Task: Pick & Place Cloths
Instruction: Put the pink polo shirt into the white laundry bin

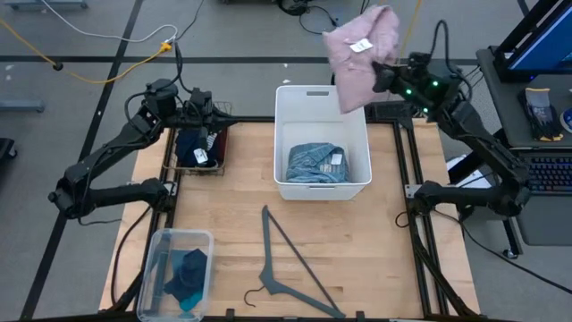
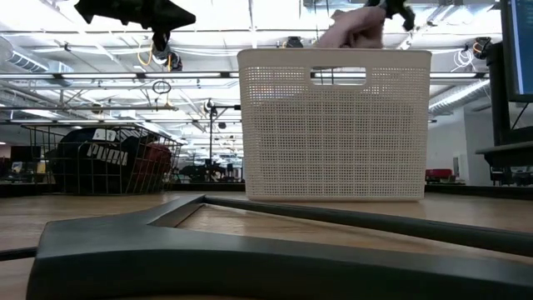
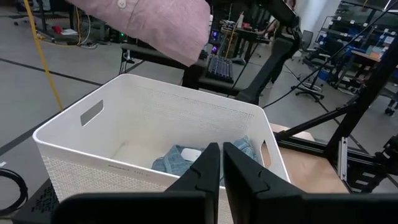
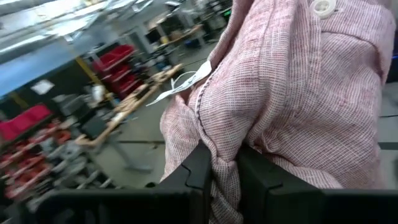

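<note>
Pictured from above: right gripper (image 1: 382, 76) raised past the far right corner of the white basket (image 1: 356, 183), fingers (image 4: 198, 168) pinched tight on a fold of the pink cloth (image 1: 359, 52), white tag (image 1: 360, 46) showing. Hanging bunched from that pinch, with its lower edge in the air above the basket's far rim and most of its bulk still outside, beyond the rim. Already lying inside, near the front wall: a folded light-blue cloth (image 1: 315, 164) with its own tag. Likely the deciding relation for the drop: basket's open middle lying toward the near side and slightly left of the pincer, so a short carry inward over the rim before any release. Left gripper (image 1: 202, 114) parked over the wire basket (image 1: 197, 168) of dark cloths, fingers (image 3: 208, 168) closed together on nothing, farther from the pink piece. Grey hanger (image 1: 288, 265) and clear bin (image 1: 157, 246) near the table's front.
</note>
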`<state>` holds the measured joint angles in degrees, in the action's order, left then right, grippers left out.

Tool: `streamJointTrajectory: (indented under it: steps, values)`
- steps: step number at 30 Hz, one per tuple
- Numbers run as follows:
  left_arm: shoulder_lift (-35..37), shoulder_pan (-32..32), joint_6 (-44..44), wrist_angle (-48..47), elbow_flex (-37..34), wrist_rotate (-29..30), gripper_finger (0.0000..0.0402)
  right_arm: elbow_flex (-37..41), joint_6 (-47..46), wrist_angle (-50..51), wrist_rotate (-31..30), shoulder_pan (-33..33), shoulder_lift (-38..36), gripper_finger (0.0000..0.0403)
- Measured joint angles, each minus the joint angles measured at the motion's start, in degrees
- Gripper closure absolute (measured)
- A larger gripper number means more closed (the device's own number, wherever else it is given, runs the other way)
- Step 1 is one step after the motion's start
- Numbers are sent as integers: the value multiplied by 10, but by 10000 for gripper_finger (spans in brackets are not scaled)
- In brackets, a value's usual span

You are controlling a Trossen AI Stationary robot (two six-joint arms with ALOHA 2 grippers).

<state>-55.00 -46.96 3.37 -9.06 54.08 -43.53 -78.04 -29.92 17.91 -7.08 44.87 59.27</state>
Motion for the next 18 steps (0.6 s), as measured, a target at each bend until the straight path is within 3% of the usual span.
streamJointTrajectory:
  steps: [4, 12, 18]
  values:
    - [0, 0, -7, 0, 0, 0, 381, 0, -12, -31, 27, -27, 24, 367]
    - [0, 0, -33, -2, 0, 0, 380, 0, -44, -39, 26, -94, 52, 367]
    - [0, 1, -46, -15, 0, 0, 380, 0, -57, -21, -24, -143, 68, 367]
